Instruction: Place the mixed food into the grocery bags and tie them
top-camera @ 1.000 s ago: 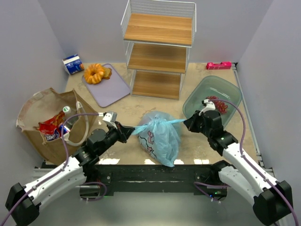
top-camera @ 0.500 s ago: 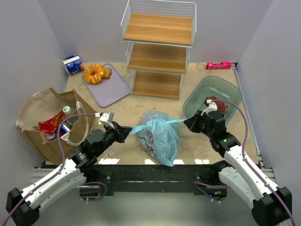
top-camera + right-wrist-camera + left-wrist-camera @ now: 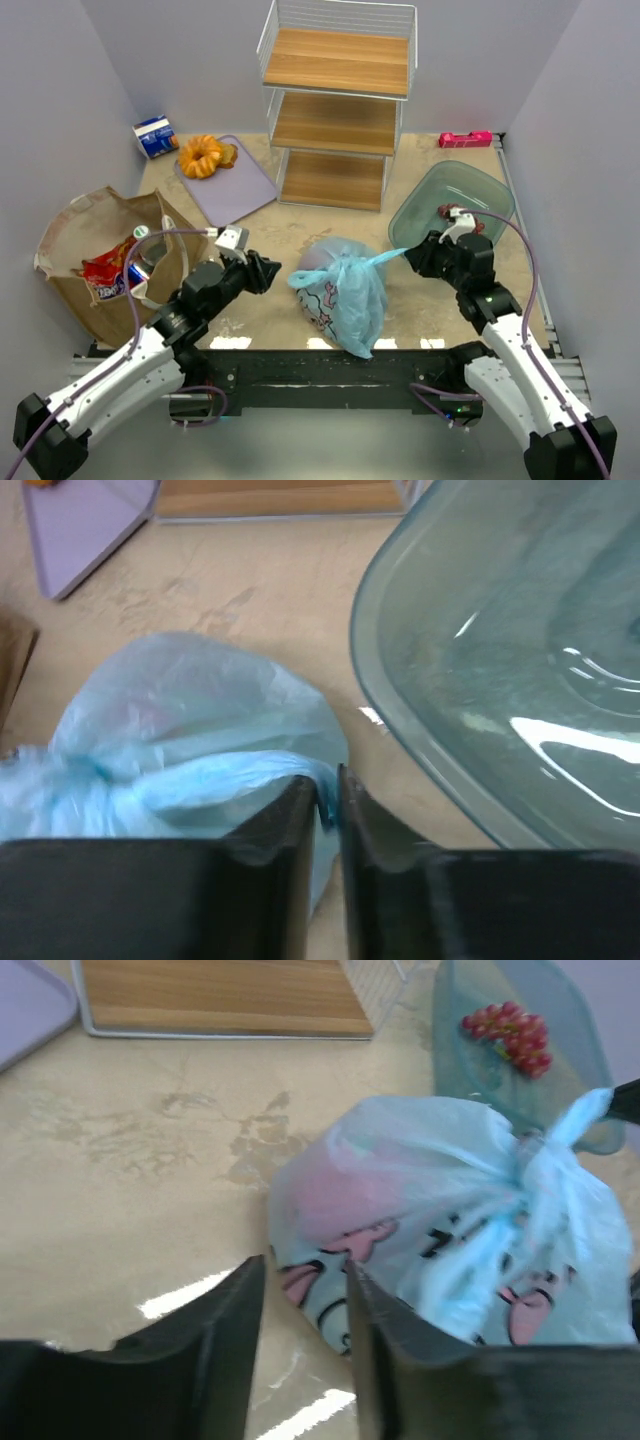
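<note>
Your thin light-blue plastic bag with pink and black print [image 3: 340,295] lies on the table [image 3: 270,225], straight out in front of the white wire rack with three wooden shelves [image 3: 335,100], on the rack's near side. The bag's long axis runs from the rack toward the near table edge. Its gathered, knotted top sits near the middle, with a rounded bulge of the bag between it and the rack. From the knot a twisted tail of plastic stretches sideways, past the rack's right side.

Your right gripper [image 3: 413,258] is clamped on the end of that tail; the wrist view shows the two fingers pinching the blue strand. Your left gripper [image 3: 265,272] sits just off the bag's other side, fingers parted and gripping nothing.

The green translucent bowl [image 3: 445,185] stands nearer than the rack's right corner, with red grapes [image 3: 512,1035] inside. The large brown paper bag with white loop handles [image 3: 75,225] lies well off the rack's left side, with a red crinkly snack packet [image 3: 108,272] in its mouth.
</note>
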